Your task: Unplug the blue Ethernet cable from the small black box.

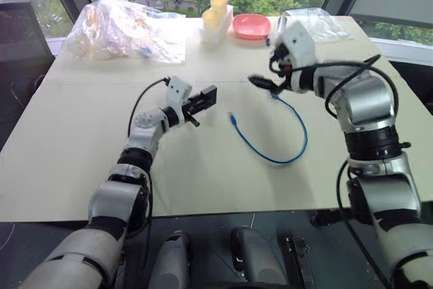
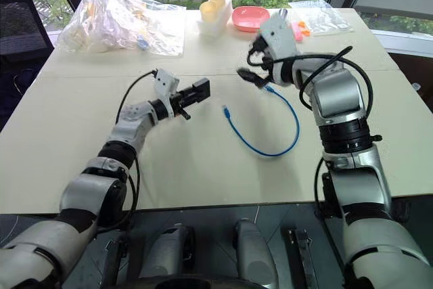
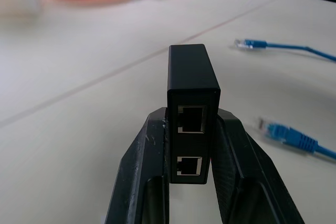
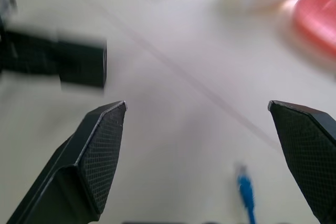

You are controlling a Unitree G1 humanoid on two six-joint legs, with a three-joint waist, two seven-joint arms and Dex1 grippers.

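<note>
Far left on the table (image 1: 81,160) sits a crinkled clear plastic bag (image 1: 125,28), well away from the action. Moving in, the left gripper (image 3: 191,145) has its two black fingers clamped on the sides of the small black box (image 3: 191,85), held just above the tabletop with both ports facing the wrist camera and nothing plugged into either. Next along, the blue Ethernet cable (image 1: 274,143) lies loose on the table in an open curve, apart from the box, one clear plug (image 1: 232,119) at its left end pointing toward the box and the other end up near the right arm. Over that end hangs the right gripper (image 4: 197,145), fingers spread wide and holding nothing. At the far edge stand a white holder with yellow cups (image 1: 216,15) and, right of it, a pink dish (image 1: 252,26).
</note>
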